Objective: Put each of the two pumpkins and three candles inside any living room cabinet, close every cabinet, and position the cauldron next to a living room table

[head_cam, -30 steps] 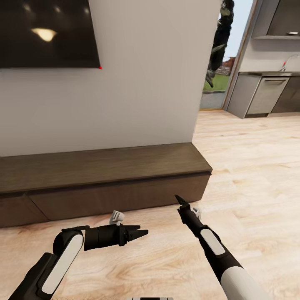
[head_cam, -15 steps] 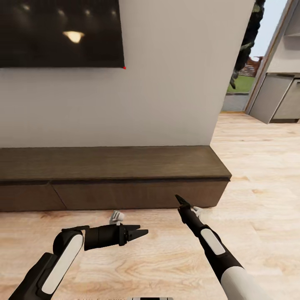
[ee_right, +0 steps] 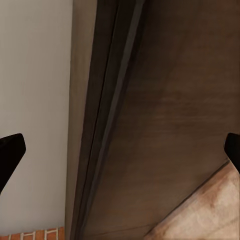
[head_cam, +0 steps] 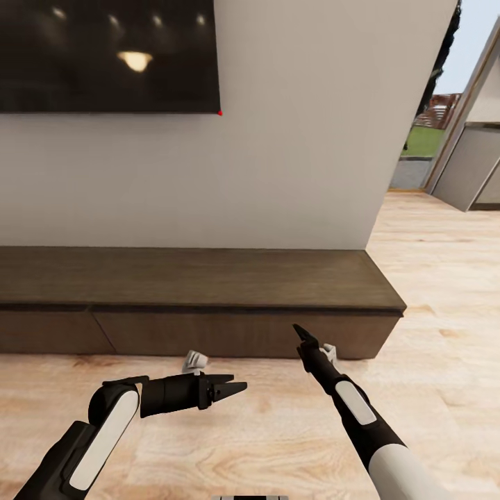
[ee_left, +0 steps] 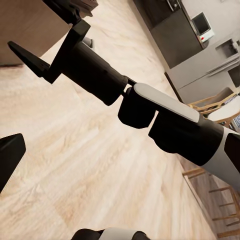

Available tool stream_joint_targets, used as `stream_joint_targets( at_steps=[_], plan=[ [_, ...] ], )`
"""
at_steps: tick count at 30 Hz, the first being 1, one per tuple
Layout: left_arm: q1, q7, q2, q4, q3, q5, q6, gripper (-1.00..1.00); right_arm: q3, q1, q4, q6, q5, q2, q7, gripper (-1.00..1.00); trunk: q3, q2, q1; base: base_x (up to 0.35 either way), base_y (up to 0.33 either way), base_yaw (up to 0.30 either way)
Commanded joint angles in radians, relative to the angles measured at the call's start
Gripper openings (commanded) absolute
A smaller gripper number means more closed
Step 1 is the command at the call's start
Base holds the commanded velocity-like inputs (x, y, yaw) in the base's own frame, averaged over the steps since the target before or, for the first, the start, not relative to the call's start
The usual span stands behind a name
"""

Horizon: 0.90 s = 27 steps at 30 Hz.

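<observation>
The cabinet [head_cam: 208,278] is a long, low dark-brown unit against the white wall, and both of its flat fronts look closed. My left gripper [head_cam: 235,386] hovers open over the wooden floor in front of it, pointing sideways toward my right arm. My right gripper [head_cam: 300,334] points at the cabinet's right front and holds nothing. In the right wrist view the cabinet [ee_right: 165,125] is close ahead, with that gripper's fingertips [ee_right: 10,150] spread wide. Both left fingertips show in the left wrist view. The pumpkins, candles, cauldron and table are out of view.
A dark television [head_cam: 104,55] hangs on the wall above the cabinet. The wall ends at the right, where an opening [head_cam: 430,139] leads outdoors beside grey kitchen units [head_cam: 479,167]. Light wooden floor [head_cam: 444,292] stretches to the right. Wooden chairs [ee_left: 215,105] show in the left wrist view.
The whole picture has slid to the right, so the camera has turned left and squared up to the cabinet. Both arms hold the same pose.
</observation>
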Motion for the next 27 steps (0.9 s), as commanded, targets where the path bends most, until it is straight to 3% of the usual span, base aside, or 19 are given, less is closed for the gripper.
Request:
stream_joint_targets(
  at_steps=[1, 18, 24, 27],
  plan=[
    [-0.001, 0.001, 0.001, 0.000, -0.001, 0.004, 0.005, 1.00, 0.000, 0.000, 0.000, 0.004, -0.011, 0.000, 0.001, 1.00, -0.001, 0.000, 0.000, 0.064, 0.000, 0.003],
    [-0.001, 0.002, 0.001, 0.000, -0.001, 0.003, 0.000, 1.00, -0.007, 0.001, 0.005, 0.002, -0.020, -0.007, 0.000, 1.00, -0.001, 0.000, 0.000, 0.074, 0.053, 0.000],
    [-0.001, 0.002, 0.001, 0.000, -0.002, 0.003, -0.003, 1.00, -0.042, 0.001, 0.006, -0.013, -0.021, -0.008, 0.007, 1.00, -0.001, 0.000, 0.000, 0.027, 0.010, 0.000],
    [-0.001, 0.002, 0.000, 0.000, -0.002, 0.002, -0.003, 1.00, -0.048, 0.001, 0.008, -0.015, -0.021, -0.009, 0.048, 1.00, -0.001, 0.000, 0.000, 0.026, 0.002, 0.000]
  ],
)
